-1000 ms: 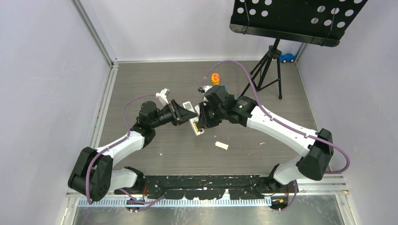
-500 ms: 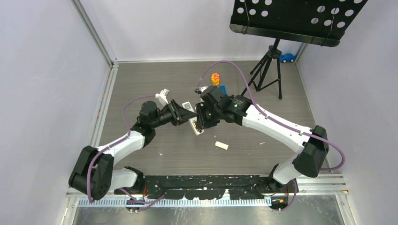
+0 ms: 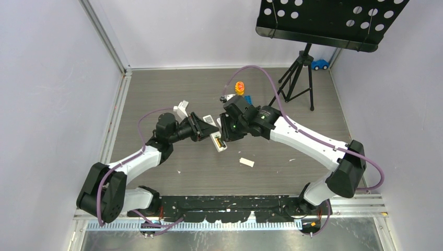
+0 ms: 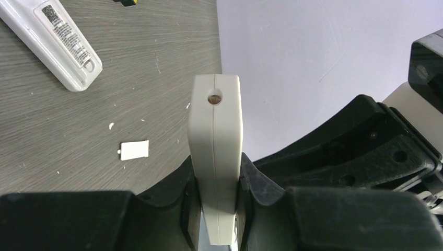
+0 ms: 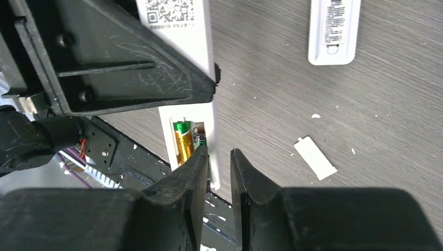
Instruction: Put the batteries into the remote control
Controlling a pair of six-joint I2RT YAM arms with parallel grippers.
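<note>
My left gripper is shut on the white remote control and holds it off the floor. It shows edge-on between the jaws in the left wrist view. In the right wrist view the remote has its back up, with a QR label and an open battery recess. A gold-orange battery with a green end lies in the recess. My right gripper hovers at the recess end, jaws a narrow gap apart with nothing between them. Its left finger covers part of the recess. A second battery partly shows beside the first.
A loose white battery cover lies on the floor right of the remote. A second slim white remote lies behind. An orange toy, a tripod stand and a blue toy car stand at the back.
My right gripper has shifted slightly left and back over the remote's recess end. The left gripper has kept hold of the remote with little movement.
</note>
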